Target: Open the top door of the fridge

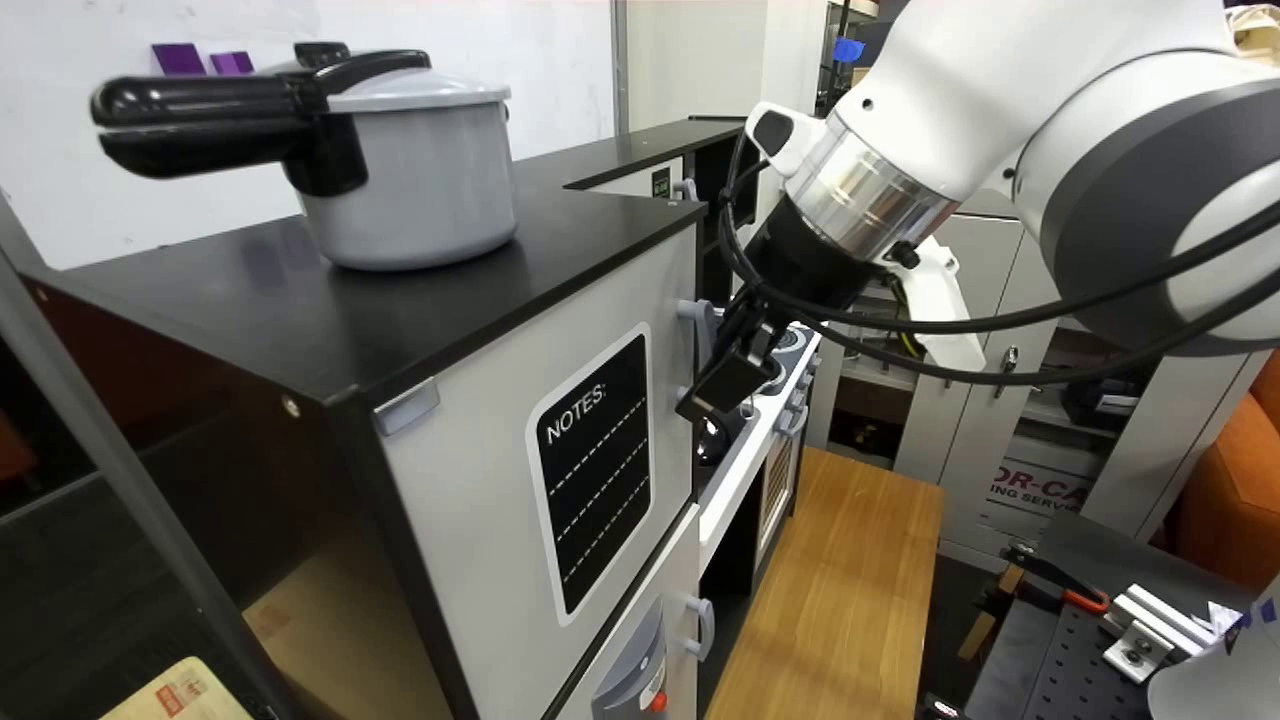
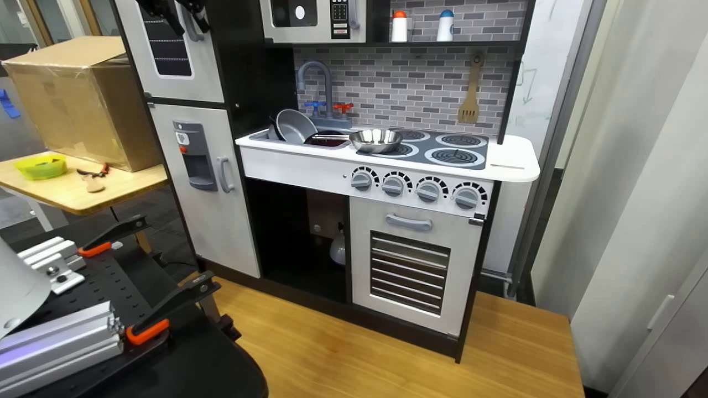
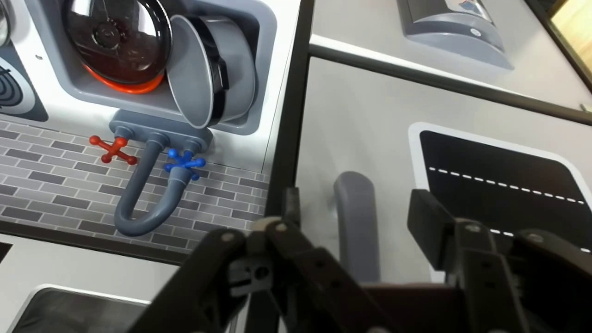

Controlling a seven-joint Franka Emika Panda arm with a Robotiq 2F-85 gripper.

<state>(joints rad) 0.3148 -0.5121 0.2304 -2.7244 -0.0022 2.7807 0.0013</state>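
- One white board [image 1: 540, 70] behind.
- One fridge [image 2: 218, 132]; its top door [image 1: 490, 470], upper of two, is closed, facing the arm [image 1: 930, 100].
- One grey handle [image 3: 358, 226], long axis upright.
- Jaws apart, handle showing between; contact unclear.

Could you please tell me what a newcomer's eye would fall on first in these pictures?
Probably the grey pot with its long black handle, standing on the fridge in an exterior view. Next would likely come the black NOTES panel on the top door just below, and in the wrist view the open gripper, with the door's grey handle showing between its fingers.
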